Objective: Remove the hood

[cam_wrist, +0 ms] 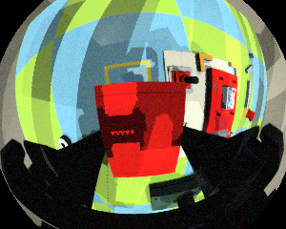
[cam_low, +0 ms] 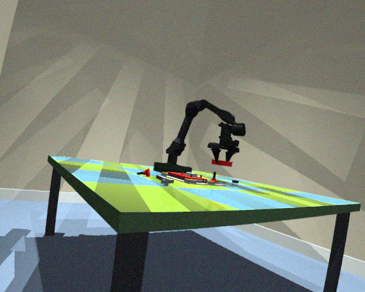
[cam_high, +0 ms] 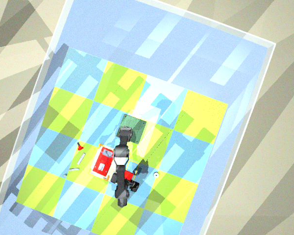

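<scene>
The gripper (cam_low: pixel 222 159) has its jaws clamped on the red hood (cam_low: pixel 221 162), which hangs level beneath them, well above the table (cam_low: pixel 207 216). In the wrist view the orange-outlined marked area (cam_wrist: pixel 127 72) lies at about 12 o'clock from the hood, and the toy car (cam_wrist: pixel 221 98) at about 2 o'clock. To do this step well, I judge, the arm should centre the hood over the outline, keep it flat, descend straight, release only once it rests on the surface, then lift away from everything.
</scene>
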Robot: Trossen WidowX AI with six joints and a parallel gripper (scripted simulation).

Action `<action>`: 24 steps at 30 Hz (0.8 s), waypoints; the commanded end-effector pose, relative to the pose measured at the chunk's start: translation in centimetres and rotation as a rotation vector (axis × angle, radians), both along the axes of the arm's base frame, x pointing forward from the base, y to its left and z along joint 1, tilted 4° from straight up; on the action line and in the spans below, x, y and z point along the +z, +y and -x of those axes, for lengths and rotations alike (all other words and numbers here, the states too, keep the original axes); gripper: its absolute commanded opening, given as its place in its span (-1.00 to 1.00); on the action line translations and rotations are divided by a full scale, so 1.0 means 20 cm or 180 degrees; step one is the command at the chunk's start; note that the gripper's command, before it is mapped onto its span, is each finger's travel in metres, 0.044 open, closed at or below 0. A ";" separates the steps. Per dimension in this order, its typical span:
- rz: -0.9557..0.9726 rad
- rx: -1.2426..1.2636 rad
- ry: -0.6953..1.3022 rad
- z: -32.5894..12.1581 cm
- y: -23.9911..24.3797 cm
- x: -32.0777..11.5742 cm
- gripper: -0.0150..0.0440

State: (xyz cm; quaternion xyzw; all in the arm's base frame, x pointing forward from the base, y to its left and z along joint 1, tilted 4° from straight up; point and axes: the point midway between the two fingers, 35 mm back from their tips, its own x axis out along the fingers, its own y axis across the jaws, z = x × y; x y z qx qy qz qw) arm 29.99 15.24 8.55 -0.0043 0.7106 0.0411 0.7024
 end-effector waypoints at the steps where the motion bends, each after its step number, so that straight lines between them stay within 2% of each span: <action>1: -0.0013 -0.0011 0.0023 0.04 0.05 0.00 -0.49; 24: -0.0015 -0.0011 0.0024 0.04 0.07 -0.05 -0.49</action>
